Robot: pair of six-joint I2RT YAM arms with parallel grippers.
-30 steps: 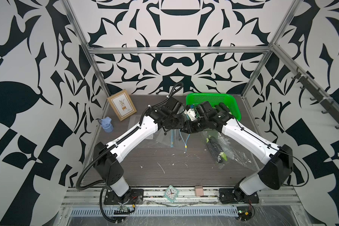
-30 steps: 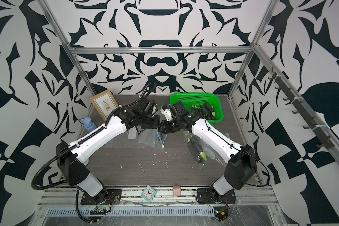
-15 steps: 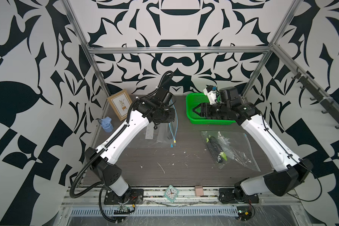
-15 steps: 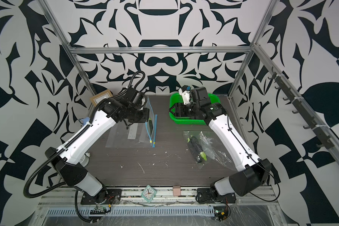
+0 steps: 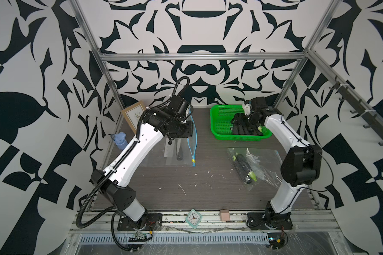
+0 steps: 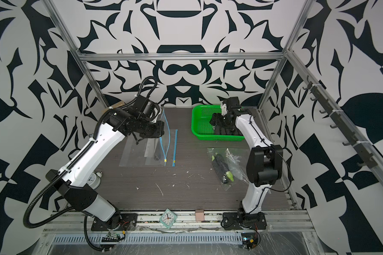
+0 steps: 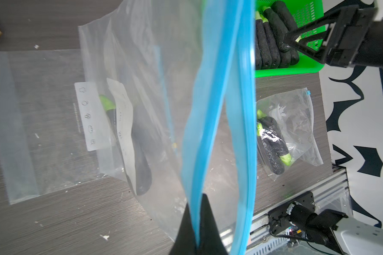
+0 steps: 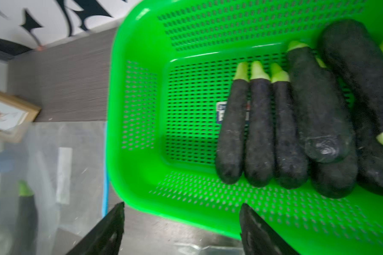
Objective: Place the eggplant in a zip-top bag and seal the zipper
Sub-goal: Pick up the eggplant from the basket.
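Note:
My left gripper (image 7: 196, 209) is shut on one blue zipper lip of a clear zip-top bag (image 7: 164, 66) and holds that edge up off the table, so the mouth gapes. In both top views the bag (image 5: 191, 141) (image 6: 166, 141) hangs below the left gripper (image 5: 187, 130). A dark eggplant (image 7: 142, 167) with a green cap lies inside it. My right gripper (image 8: 181, 205) is open and holds nothing. It hovers over the green basket (image 8: 128, 132) (image 5: 215, 123), which holds several eggplants (image 8: 259, 132).
A zip-top bag with eggplants inside (image 5: 244, 167) lies on the table's right side. A flat empty bag (image 6: 131, 152) lies under the held one. A picture frame (image 5: 134, 114) leans at the back left, with a blue figure (image 5: 120, 141) nearby and a small clock (image 5: 194, 218) on the front rail.
The two grippers were together at the bag's mouth. The right one has opened, let go and swung back right over the basket. The left has raised the zipper edge and pulled left.

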